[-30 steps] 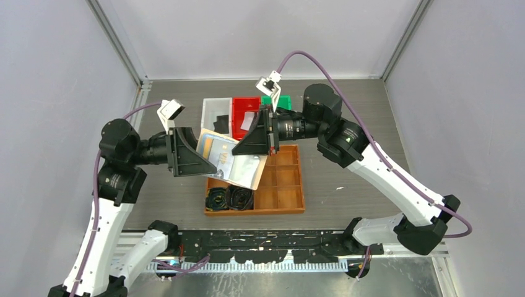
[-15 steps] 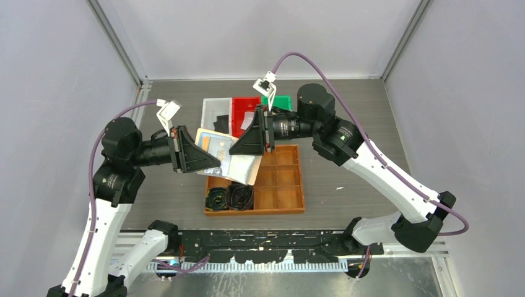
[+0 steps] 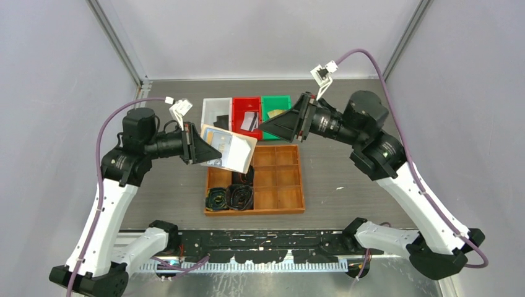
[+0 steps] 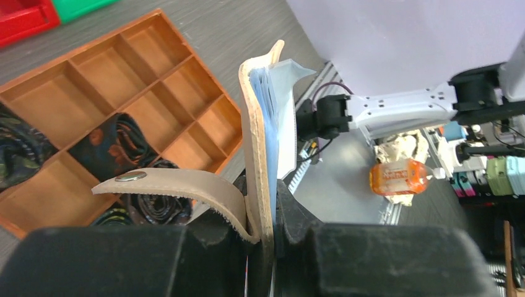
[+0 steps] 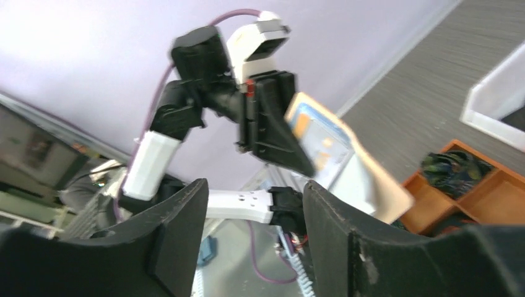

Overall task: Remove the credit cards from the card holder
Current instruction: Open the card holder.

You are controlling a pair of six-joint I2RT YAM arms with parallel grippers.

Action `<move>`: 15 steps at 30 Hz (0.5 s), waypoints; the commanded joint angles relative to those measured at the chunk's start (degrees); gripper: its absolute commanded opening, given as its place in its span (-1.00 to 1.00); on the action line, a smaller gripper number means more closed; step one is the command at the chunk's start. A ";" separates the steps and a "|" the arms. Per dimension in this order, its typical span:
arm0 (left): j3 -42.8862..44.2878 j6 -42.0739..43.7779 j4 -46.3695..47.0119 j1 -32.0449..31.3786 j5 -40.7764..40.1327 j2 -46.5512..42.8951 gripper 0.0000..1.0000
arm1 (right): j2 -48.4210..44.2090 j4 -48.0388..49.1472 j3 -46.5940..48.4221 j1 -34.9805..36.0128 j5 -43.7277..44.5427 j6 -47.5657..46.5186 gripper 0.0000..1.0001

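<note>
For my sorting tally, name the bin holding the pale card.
The red bin, middle of the three, holds the pale card; the white bin holds something dark; the green bin is partly hidden.

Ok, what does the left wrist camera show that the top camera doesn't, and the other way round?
Only the left wrist view shows the strap tab with its snap, the pale blue pockets edge-on, and an orange container in the background. Only the top view shows the right gripper and the white bin. Both show the card holder clamped in the left gripper, plus the wooden tray and its coiled belts.
</note>
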 commanded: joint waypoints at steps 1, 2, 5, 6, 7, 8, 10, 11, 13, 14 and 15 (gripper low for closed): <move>3.31 3.87 0.05 0.18 -2.83 0.18 -1.00 | -0.49 14.76 -7.43 1.63 -3.28 13.02 0.21; 3.30 3.55 0.33 0.18 -2.80 0.37 -1.00 | 0.06 18.97 -9.56 2.77 -3.82 15.07 0.20; 3.68 2.53 0.51 0.15 -2.65 0.92 -1.00 | 2.72 21.90 -11.91 6.85 -3.08 15.44 0.19; 3.81 2.15 0.51 0.17 -2.44 1.00 -1.00 | 3.60 21.92 -12.30 7.72 -2.42 15.57 0.20; 3.89 1.70 0.58 0.14 -2.14 1.02 -1.00 | 4.42 22.39 -12.75 8.25 -1.89 15.99 0.19; 3.87 1.11 0.80 0.09 -1.49 0.99 -1.00 | 5.15 23.75 -13.56 8.46 -1.85 16.76 0.19; 3.91 -0.76 1.54 0.19 0.21 0.80 -1.00 | 6.08 26.08 -15.08 8.52 -2.04 17.84 0.15; 3.91 -1.91 2.25 0.22 1.42 0.81 -1.00 | 6.33 26.52 -15.61 8.52 -2.03 17.66 0.15; 3.85 -4.30 3.73 0.46 4.21 0.72 -1.00 | 6.69 27.41 -16.75 8.55 -2.19 17.85 0.15; 3.76 -5.75 4.78 0.53 5.52 0.71 -1.00 | 6.87 27.41 -17.16 8.57 -2.20 17.78 0.14; 3.74 -7.57 5.82 0.83 7.02 0.72 -1.00 | 7.03 27.49 -17.64 8.57 -2.31 17.79 0.13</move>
